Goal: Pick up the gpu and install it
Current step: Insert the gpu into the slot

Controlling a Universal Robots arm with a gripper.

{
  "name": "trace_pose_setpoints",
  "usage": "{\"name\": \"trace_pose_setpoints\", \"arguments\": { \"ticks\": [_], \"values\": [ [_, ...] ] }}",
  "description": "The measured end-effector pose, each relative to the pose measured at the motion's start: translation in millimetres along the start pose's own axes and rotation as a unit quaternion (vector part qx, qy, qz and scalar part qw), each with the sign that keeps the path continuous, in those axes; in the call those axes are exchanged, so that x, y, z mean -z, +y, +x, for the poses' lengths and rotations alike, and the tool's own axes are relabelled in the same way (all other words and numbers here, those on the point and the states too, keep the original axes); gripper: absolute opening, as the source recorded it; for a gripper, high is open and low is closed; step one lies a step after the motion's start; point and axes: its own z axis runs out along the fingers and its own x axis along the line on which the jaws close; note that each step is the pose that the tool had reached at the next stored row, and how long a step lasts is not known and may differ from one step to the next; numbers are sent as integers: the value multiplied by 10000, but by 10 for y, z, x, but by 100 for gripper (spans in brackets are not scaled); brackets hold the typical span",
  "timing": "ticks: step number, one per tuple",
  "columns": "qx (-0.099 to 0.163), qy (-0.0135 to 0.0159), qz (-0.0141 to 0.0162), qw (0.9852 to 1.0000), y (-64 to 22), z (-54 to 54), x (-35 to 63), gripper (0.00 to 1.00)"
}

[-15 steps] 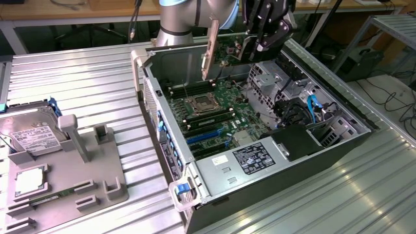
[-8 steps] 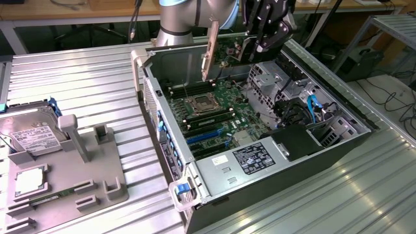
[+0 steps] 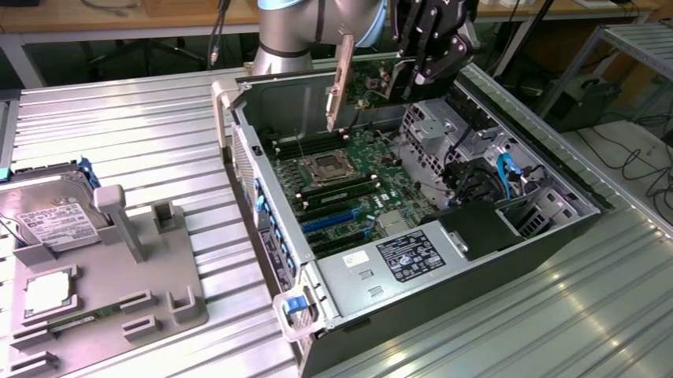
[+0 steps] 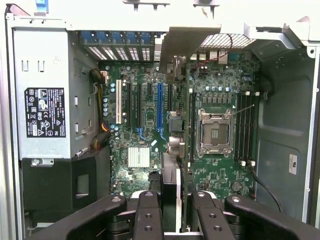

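- Currently the gpu (image 3: 370, 79) hangs in the air over the far end of the open computer case (image 3: 462, 299), well above the board (image 3: 389, 193) and not touching it.
- It's held on edge: thin side down, flat faces upright.
- Its metal bracket (image 3: 338, 79) sits at the end toward the exterior view's left and hangs lower than the rest.
- Wrist view: the gpu (image 4: 172, 165) shows edge-on, w/ its long axis running straight from the claw out to the bracket (image 4: 186, 42).
- The claw (image 3: 429, 59) is pinching the gpu at the end opp. the bracket. Wrist view shows the claw (image 4: 174, 200) w/ one finger on each face and the jaws pressed onto the card.
- Key relation: the long axis looks parallel to the blue slot (image 4: 160, 107), but the card isn't over it.
- The card lines up approx. btwn that slot and the processor socket (image 4: 215, 131), so it seems offset sideways toward the socket.
- The bracket end faces the case's rear wall (image 4: 117, 45), the one w/ the vent openings, so I judge the orientation right for seating.
- Ext. view: the blue slot (image 3: 334, 218) lies past the socket (image 3: 321, 168), closer to the power supply (image 3: 405, 256).
- Off to the exterior view's left, well apart from the case, a hard drive (image 3: 47, 220) sits on a grey stand (image 3: 126, 268).
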Motion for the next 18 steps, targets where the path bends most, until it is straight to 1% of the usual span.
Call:
{"name": "trace_pose_setpoints", "arguments": {
  "ticks": [10,14,18],
  "values": [
    [11,-1,0,10000,0,-1,-3,28],
    [193,1,-6,9998,0,-1,-17,28],
    [210,0,-6,9998,4,0,-39,28]
  ]
}}
